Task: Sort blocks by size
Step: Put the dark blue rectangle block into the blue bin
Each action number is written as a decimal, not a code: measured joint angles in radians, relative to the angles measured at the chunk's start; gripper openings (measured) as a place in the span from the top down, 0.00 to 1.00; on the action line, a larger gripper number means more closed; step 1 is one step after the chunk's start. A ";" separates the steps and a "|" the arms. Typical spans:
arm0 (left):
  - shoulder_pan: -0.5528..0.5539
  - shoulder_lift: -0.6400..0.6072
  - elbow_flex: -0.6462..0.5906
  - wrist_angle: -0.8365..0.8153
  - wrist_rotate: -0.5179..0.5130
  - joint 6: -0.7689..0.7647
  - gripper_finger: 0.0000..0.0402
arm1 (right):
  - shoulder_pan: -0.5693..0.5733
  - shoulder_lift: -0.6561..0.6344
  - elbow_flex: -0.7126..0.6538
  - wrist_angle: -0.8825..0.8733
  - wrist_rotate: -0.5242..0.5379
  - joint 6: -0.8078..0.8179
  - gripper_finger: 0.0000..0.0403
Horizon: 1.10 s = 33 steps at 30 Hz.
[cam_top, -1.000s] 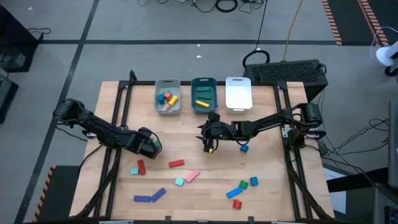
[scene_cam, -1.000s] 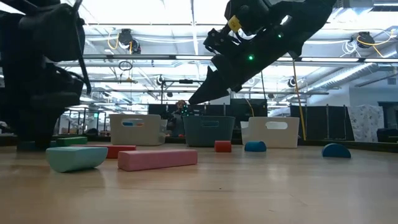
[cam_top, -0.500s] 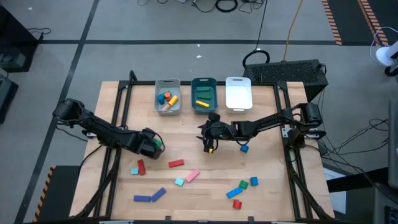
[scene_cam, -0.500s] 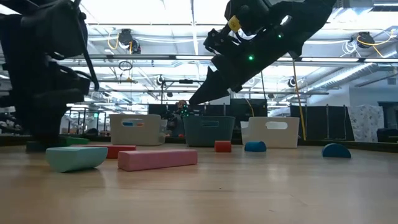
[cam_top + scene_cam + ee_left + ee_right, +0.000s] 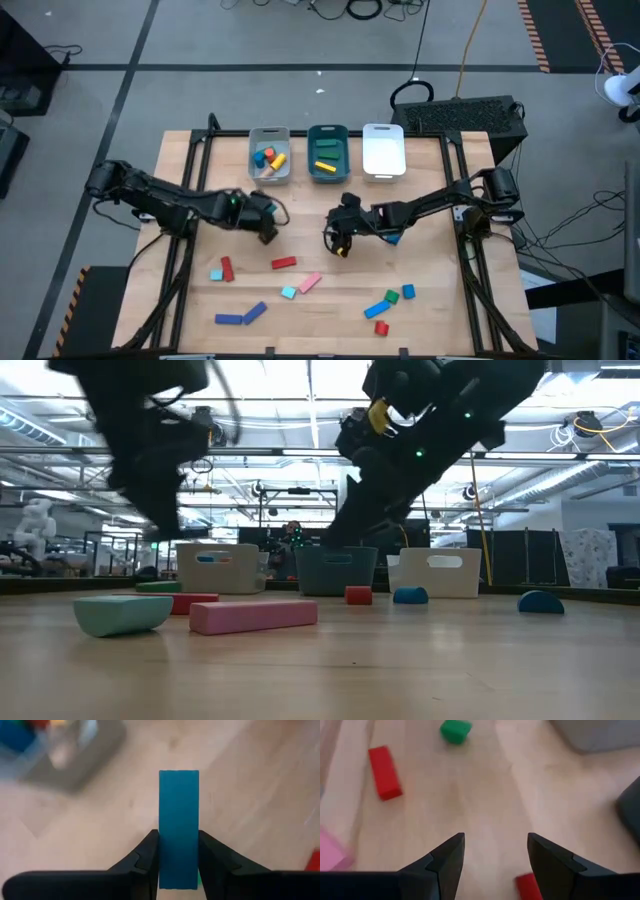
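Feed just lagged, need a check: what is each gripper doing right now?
Left gripper: shut on a blue bar.
Right gripper: open, holding nothing.

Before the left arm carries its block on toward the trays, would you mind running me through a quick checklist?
1. Left gripper shut on the blue block: ok.
2. Block sits straight between the fingers: ok.
3. Block lifted off the table: ok.
4. Right gripper open, empty, apart from the left one: ok.
5. White tray has room: ok.
6. Which tray suits this block's size: cannot tell.
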 joint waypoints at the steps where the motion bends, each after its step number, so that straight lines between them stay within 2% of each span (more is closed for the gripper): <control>1: 0.026 0.000 0.018 0.003 -0.005 0.049 0.75 | 0.012 0.000 0.000 -0.014 0.001 0.016 0.50; 7: 0.211 0.000 0.091 0.135 0.003 0.348 0.75 | 0.086 0.000 0.000 -0.084 0.012 0.108 0.50; 13: 0.388 0.020 0.102 0.388 0.155 0.589 0.75 | 0.152 0.000 0.000 -0.100 0.110 0.162 0.50; 18: 0.495 0.135 0.130 0.551 0.281 0.715 0.75 | 0.173 0.000 0.000 -0.157 0.191 0.195 0.50; 24: 0.572 0.347 0.321 0.530 0.302 0.844 0.75 | 0.161 0.000 0.000 -0.255 0.271 0.255 0.50; 33: 0.659 0.600 0.631 0.343 0.382 1.011 0.75 | 0.151 0.000 0.000 -0.422 0.278 0.385 0.50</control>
